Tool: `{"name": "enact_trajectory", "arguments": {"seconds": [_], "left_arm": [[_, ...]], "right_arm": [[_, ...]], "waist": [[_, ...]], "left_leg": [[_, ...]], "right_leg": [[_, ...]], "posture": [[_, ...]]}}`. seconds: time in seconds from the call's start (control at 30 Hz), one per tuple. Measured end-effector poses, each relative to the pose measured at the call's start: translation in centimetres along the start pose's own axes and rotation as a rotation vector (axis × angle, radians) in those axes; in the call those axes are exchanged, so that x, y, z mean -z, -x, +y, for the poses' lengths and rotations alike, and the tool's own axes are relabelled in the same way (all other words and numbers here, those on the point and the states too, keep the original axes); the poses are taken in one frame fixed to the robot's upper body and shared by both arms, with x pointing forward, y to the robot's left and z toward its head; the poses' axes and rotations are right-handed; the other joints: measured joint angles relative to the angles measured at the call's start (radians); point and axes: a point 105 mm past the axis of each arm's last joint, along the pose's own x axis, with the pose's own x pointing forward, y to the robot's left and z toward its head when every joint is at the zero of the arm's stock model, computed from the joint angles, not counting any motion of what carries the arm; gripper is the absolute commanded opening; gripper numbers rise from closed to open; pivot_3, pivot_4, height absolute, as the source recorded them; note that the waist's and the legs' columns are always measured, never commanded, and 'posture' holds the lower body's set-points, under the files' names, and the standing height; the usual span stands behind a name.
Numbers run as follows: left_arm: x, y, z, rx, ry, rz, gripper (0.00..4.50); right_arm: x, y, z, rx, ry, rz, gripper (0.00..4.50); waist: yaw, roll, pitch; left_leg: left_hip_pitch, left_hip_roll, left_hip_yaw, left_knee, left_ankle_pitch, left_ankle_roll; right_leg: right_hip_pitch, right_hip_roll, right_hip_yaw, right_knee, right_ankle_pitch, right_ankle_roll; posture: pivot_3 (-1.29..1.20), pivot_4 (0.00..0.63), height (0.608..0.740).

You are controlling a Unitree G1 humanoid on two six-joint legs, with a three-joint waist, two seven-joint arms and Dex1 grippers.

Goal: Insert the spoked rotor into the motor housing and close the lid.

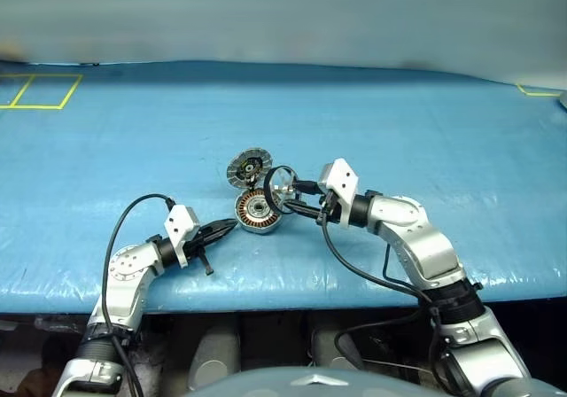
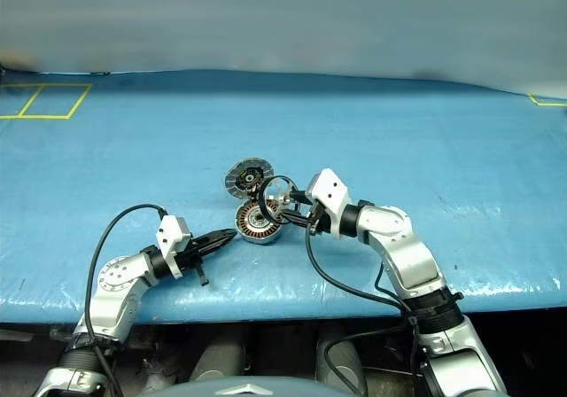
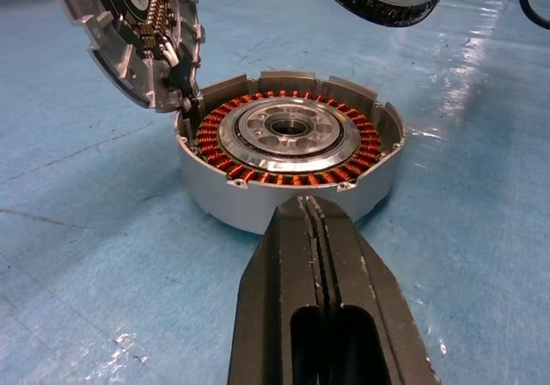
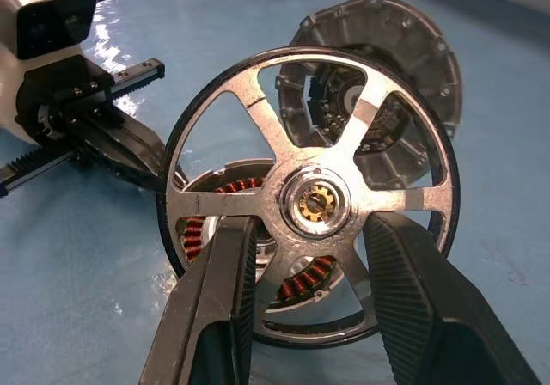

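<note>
Nearest, left gripper [image 1: 232,225] is clenched empty, tips just beside the motor housing [image 1: 257,212] on the blue worktop [image 1: 425,131]. Right gripper [image 4: 305,230] grasps the spoked rotor [image 4: 311,203], held tilted above the housing, not yet seated. Beyond, lid [image 1: 247,167] stands hinged up; insertion and closing remain
</note>
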Motion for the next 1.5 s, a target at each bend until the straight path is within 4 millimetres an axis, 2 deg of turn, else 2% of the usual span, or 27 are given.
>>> {"name": "enact_trajectory", "arguments": {"seconds": [0.17, 0.47, 0.73, 0.93, 1.17, 1.4, 1.5], "left_arm": [[0.0, 0.0, 0.0, -0.001, -0.006, 0.000, 0.00], [0.0, 0.0, 0.1, -0.009, -0.010, -0.001, 0.00], [0.0, 0.0, 0.2, -0.017, -0.012, 0.000, 0.00], [0.1, 0.1, 0.2, -0.018, -0.011, 0.001, 0.00], [0.3, 0.2, 0.0, -0.020, -0.003, 0.006, 0.00], [0.4, 0.3, 0.0, -0.024, 0.002, 0.009, 0.00], [0.4, 0.3, 0.0, -0.026, 0.002, 0.010, 0.00]], "right_arm": [[1.2, -1.0, 0.0, -0.022, -0.008, 0.049, 1.52], [0.8, -2.1, -0.4, -0.028, 0.006, 0.034, 1.52], [0.2, -2.8, 0.2, -0.065, 0.027, 0.017, 1.52], [0.8, -3.2, 0.9, -0.101, 0.031, 0.049, 1.52], [1.2, -3.3, 0.6, -0.095, 0.035, 0.070, 1.52], [1.4, -3.3, 0.6, -0.093, 0.042, 0.081, 3.80], [1.4, -3.3, 0.6, -0.096, 0.052, 0.077, 3.80]], "waist": [[-0.002, 0.000, 0.000], [-0.003, 0.000, 0.000], [-0.003, 0.000, 0.000], [-0.003, 0.000, 0.000], [-0.003, 0.000, 0.000], [-0.003, 0.000, 0.000], [-0.003, 0.000, 0.000]], "left_leg": [[0.000, 0.000, 0.000, 0.001, 0.000, 0.000], [0.000, 0.000, 0.000, 0.000, 0.000, 0.000], [0.000, 0.000, 0.000, 0.000, 0.000, 0.000], [0.000, 0.000, 0.000, 0.000, 0.000, 0.000], [0.001, 0.000, 0.000, 0.000, 0.000, 0.000], [0.001, 0.000, 0.000, 0.000, 0.000, 0.000], [0.001, 0.000, 0.000, 0.000, 0.000, 0.000]], "right_leg": [[0.000, 0.000, 0.000, 0.000, 0.000, 0.000], [0.000, 0.000, 0.000, 0.001, 0.000, 0.000], [0.000, 0.000, 0.000, 0.001, 0.000, 0.000], [0.000, 0.000, 0.000, 0.001, 0.000, 0.000], [0.000, 0.000, 0.000, 0.001, 0.000, 0.000], [0.000, 0.000, 0.000, 0.001, 0.000, 0.000], [0.000, 0.000, 0.000, 0.001, 0.000, 0.000]], "posture": [[0.00, 0.150, 0.740], [0.00, 0.150, 0.740], [0.00, 0.150, 0.740], [0.00, 0.150, 0.740], [0.00, 0.150, 0.740], [0.00, 0.150, 0.740], [0.00, 0.150, 0.740]]}}
